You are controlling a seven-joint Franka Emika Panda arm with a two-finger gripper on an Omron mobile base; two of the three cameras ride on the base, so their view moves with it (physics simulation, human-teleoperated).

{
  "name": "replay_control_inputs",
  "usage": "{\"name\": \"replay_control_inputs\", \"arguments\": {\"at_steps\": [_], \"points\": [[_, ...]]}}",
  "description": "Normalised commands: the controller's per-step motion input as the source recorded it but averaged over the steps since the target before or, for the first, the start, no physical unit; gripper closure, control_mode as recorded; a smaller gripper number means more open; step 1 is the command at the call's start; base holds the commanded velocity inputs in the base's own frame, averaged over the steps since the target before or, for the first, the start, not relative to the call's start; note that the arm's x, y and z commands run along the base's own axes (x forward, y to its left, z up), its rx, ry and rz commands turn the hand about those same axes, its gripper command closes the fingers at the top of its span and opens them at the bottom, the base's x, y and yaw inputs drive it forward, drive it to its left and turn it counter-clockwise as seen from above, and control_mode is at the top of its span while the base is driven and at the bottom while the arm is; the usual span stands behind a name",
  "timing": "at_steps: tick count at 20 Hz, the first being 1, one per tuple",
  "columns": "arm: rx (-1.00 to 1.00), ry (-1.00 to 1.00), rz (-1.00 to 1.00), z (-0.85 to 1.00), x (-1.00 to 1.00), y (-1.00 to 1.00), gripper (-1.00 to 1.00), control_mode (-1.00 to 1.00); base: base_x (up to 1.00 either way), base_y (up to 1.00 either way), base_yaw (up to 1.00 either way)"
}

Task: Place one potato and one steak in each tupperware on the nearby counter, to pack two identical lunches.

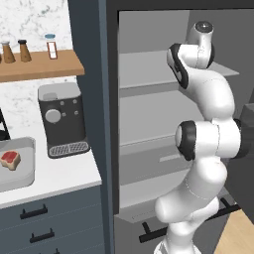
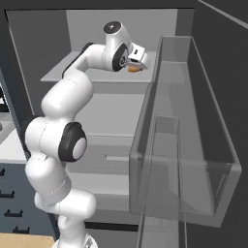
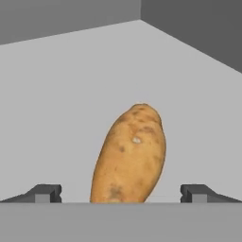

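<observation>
Claw [image 3: 121, 194] spread wide — nothing gripped, potato [image 3: 130, 156] lying between its fingertips [image 3: 45, 193] on the grey fridge shelf [image 3: 71, 94], steak [image 1: 10, 159] in a tub [image 1: 27, 173] on the counter [image 1: 64, 171].

claw [image 3: 121, 194]: jaws wide | between: potato [image 3: 130, 156] | around: bare shelf [image 3: 56, 94]

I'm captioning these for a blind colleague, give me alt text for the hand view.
A brown potato lies on a pale grey shelf, centred between the open gripper's two dark fingertips, which stand wide apart on either side of it.
</observation>
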Motion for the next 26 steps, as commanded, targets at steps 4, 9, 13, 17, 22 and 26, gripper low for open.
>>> {"name": "replay_control_inputs", "arguments": {"at_steps": [4, 9, 13, 17, 22, 26], "points": [[0.0, 0.04, 0.0, -0.16, 0.36, -0.12, -1.0, -1.0, 0.0, 0.0, 0.0], [0.0, 0.06, 0.0, -0.13, 0.38, -0.18, -1.0, -1.0, 0.0, 0.0, 0.0], [0.0, 0.04, 0.0, -0.13, 0.42, -0.08, 1.0, -1.0, 0.0, 0.0, 0.0], [0.0, 0.02, 0.0, -0.07, 0.34, -0.09, 1.0, -1.0, 0.0, 0.0, 0.0], [0.0, -0.02, 0.02, -0.02, -0.17, 0.05, 1.0, -1.0, 0.0, 0.0, 0.0], [0.0, -0.18, 0.16, -0.16, -1.0, 0.41, 1.0, -1.0, 0.0, 0.0, 0.0]]}}
